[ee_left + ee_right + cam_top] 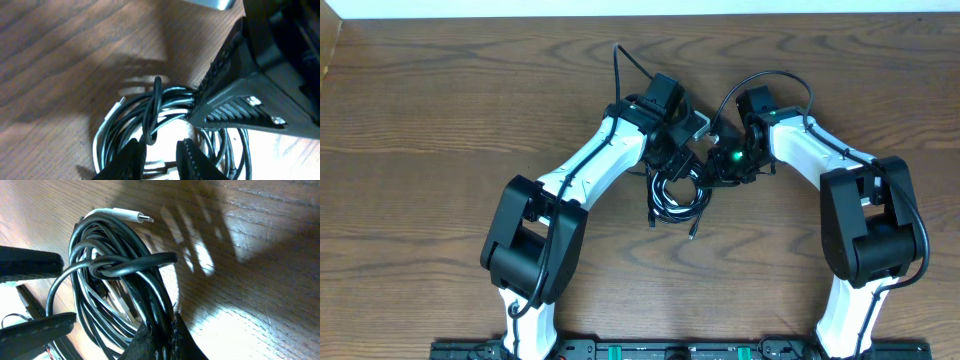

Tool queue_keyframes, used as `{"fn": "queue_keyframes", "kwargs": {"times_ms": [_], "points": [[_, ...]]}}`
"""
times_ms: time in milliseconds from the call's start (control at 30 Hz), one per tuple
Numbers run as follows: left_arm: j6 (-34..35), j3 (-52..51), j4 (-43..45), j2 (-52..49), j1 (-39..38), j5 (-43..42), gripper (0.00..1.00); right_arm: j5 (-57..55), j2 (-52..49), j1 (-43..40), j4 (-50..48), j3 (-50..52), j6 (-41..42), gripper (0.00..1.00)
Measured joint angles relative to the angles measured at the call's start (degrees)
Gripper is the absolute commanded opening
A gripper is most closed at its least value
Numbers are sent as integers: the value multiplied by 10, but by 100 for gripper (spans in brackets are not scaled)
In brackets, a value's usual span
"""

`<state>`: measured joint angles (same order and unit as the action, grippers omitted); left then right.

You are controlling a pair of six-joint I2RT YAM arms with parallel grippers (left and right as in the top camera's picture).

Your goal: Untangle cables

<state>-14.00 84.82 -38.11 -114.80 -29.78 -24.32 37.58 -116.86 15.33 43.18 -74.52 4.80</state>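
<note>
The cables (678,198) lie as one tangled coil of black cords at the table's middle, with a plug end (692,232) trailing toward me. My left gripper (672,165) hangs over the coil's far left side. In the left wrist view its fingers (132,160) stand a little apart, open, just short of a black loop (152,112) wrapped round the bundle. My right gripper (162,325) is shut on several black strands at the coil's right side, also seen as a ribbed black wedge (235,97). A white cable (115,212) with a small metal plug runs along the coil's outer edge.
The wooden table (440,120) stretches wide on both sides of the arms. A small grey object (698,125) sits just behind the grippers. Thick black arm cables (780,80) arch above the wrists. A white edge (640,8) borders the table's far side.
</note>
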Motion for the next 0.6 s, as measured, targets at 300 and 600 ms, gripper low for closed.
{"fn": "queue_keyframes", "kwargs": {"times_ms": [300,600], "points": [[0,0,11,-3,0,0,27,0,0,0,5,0,4,2],[1,0,16,-49,0,0,10,-3,-4,0,5,0,9,1]]}}
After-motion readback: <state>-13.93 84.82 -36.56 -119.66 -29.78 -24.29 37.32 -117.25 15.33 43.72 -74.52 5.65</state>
